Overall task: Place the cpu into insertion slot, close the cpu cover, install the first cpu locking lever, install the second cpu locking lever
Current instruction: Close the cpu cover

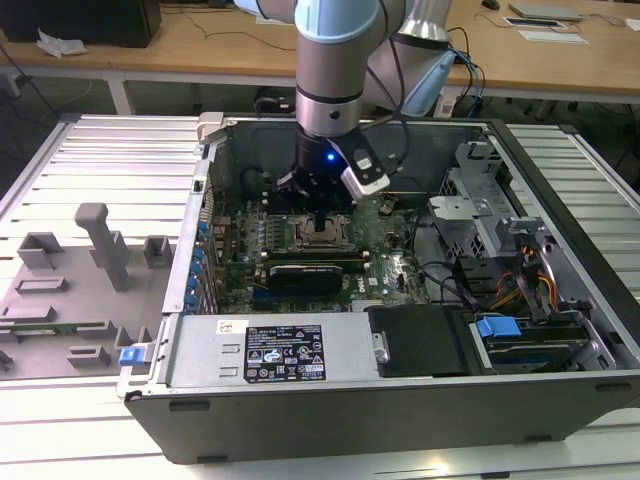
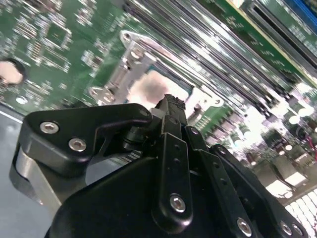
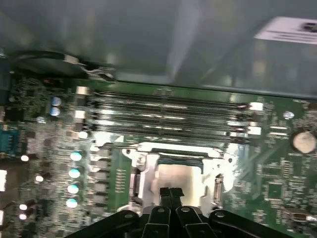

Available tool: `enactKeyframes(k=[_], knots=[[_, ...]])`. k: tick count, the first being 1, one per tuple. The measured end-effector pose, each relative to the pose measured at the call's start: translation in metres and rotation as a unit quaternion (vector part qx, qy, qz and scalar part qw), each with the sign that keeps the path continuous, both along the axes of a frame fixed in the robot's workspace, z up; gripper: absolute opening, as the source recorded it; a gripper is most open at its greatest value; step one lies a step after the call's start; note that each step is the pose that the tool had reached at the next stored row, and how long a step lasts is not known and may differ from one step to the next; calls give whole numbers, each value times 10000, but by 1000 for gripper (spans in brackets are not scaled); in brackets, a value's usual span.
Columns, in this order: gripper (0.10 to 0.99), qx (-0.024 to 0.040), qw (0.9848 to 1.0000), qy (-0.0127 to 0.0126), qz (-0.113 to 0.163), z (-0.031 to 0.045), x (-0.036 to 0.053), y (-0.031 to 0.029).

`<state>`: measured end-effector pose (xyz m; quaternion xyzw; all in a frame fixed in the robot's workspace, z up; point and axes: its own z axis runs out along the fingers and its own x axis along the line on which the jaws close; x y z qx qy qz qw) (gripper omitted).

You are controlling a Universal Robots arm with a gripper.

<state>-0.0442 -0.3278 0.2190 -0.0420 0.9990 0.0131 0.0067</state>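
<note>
End effector (image 1: 321,214) fingers pressed together with nothing between them, pointing straight down just above the cpu (image 3: 185,176), which lies flat in the insertion slot (image 1: 331,240) at the exterior view's centre, inside the open computer case (image 1: 300,430).

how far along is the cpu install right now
Looks done: the cpu sits in the slot, and the cover seems to lie flat around it. In hand: the gripper is shut, holding nothing, its tips just over the cpu's edge. Left: the two levers; whether either is latched cannot be told.
</note>
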Motion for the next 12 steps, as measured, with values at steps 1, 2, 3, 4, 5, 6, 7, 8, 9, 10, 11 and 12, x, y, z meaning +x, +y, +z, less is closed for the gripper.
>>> enactKeyframes(k=[1,2,3,4,5,6,7,8,9,10,11,12], knots=[[106,0,10000,4,0,0,36,-1],[106,0,10000,7,0,0,54,-1],[106,0,10000,7,0,0,55,-2],[106,-1,10000,7,0,2,56,-1],[106,-1,10000,7,-1,9,56,-1],[106,0,10000,7,-1,20,56,-1],[106,0,10000,7,-1,45,56,-1],[106,-1,10000,7,-1,70,56,-1],[106,0,10000,7,-1,117,56,-1],[106,0,10000,7,0,164,56,-1],[106,0,10000,7,-1,193,56,-1],[106,0,10000,7,-1,225,56,-1]])
